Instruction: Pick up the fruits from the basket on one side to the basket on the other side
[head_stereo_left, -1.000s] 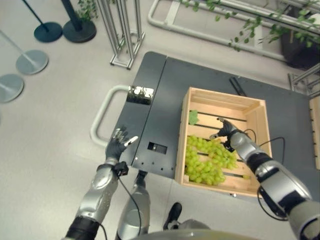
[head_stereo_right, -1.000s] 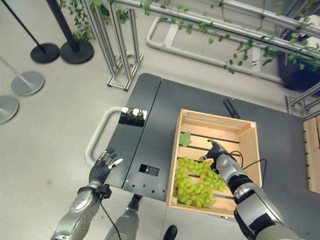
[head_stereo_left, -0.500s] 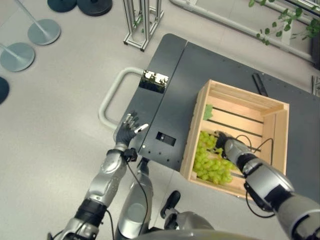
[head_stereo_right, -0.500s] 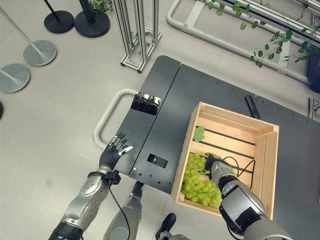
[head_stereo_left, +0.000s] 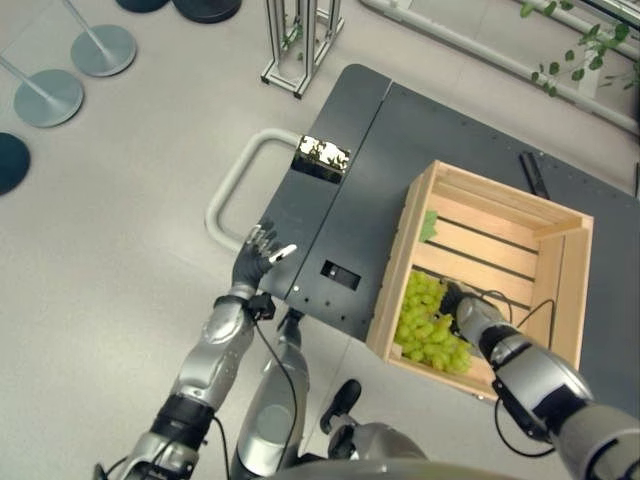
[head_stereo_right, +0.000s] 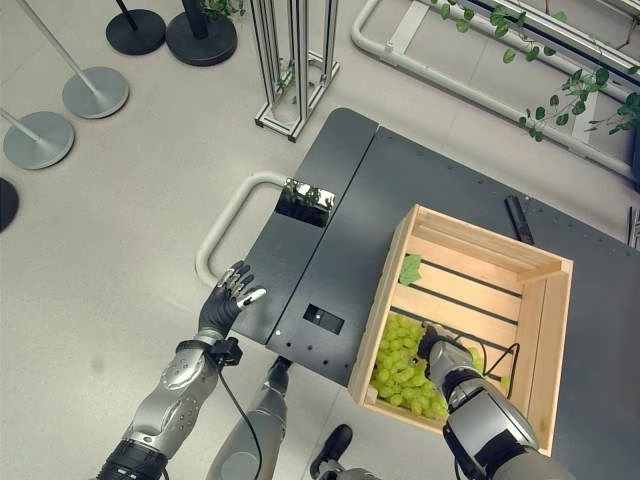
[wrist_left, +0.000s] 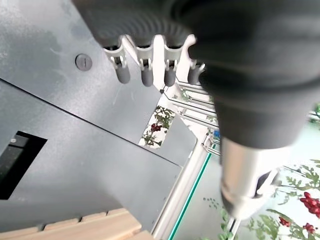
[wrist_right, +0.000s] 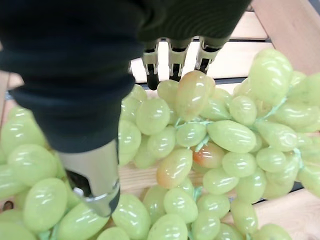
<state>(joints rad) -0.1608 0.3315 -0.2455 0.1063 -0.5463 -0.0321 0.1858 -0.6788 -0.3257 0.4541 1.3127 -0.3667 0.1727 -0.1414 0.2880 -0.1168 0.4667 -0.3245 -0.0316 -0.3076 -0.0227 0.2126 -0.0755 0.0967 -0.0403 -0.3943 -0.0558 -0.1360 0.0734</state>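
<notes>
**Now: right hand down among the grapes**

Down in the wooden crate on the dark cart, the right hand rests on the green grapes, which fill the crate's near left corner. Its fingers reach straight over the bunch and its thumb lies apart; nothing is clasped. Well to the left, the left hand hangs at the cart's near left edge, fingers spread and empty, beside the pale handle.
</notes>
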